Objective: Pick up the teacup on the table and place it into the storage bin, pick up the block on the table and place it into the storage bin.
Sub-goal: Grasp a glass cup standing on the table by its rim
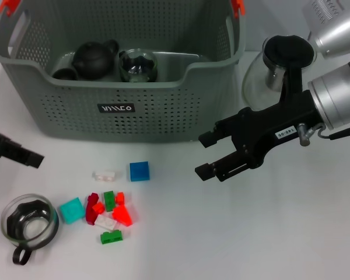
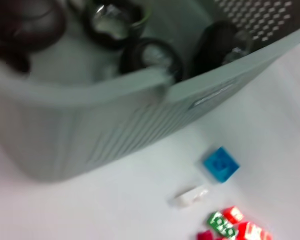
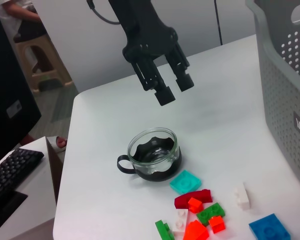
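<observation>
Left gripper [image 3: 169, 88], black jaws mostly open and empty, hangs just above the glass teacup with dark insert [image 3: 153, 154], so drop straight down, pinch the rim, not the handle.

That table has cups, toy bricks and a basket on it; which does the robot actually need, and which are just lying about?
Needed:
glass teacup
building blocks
storage bin

Lying about:
glass pitcher
black teapot, already in the bin
keyboard
</observation>
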Robot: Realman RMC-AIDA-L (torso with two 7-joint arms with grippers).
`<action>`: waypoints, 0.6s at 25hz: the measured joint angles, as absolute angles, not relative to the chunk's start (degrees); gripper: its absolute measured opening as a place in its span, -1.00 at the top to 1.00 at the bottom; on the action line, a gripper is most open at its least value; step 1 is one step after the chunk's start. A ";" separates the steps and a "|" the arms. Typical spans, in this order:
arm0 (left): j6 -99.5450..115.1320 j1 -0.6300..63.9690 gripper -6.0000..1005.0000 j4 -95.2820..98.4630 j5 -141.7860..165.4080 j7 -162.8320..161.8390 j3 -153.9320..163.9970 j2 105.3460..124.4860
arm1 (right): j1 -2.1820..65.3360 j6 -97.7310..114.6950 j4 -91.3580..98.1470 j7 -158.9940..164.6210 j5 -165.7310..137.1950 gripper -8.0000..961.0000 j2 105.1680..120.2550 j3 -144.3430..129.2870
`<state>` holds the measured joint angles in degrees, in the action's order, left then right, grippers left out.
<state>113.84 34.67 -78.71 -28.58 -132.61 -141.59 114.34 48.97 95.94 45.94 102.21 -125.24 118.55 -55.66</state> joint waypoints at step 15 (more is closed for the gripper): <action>107.12 33.84 -0.63 -68.78 -21.70 -131.33 -141.40 113.08 | 48.86 94.38 44.42 101.43 -125.24 -0.72 118.69 -55.69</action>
<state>107.12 33.84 -68.78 -21.70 -131.33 -141.40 113.08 48.86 94.38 44.42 101.43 -125.24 118.69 -55.69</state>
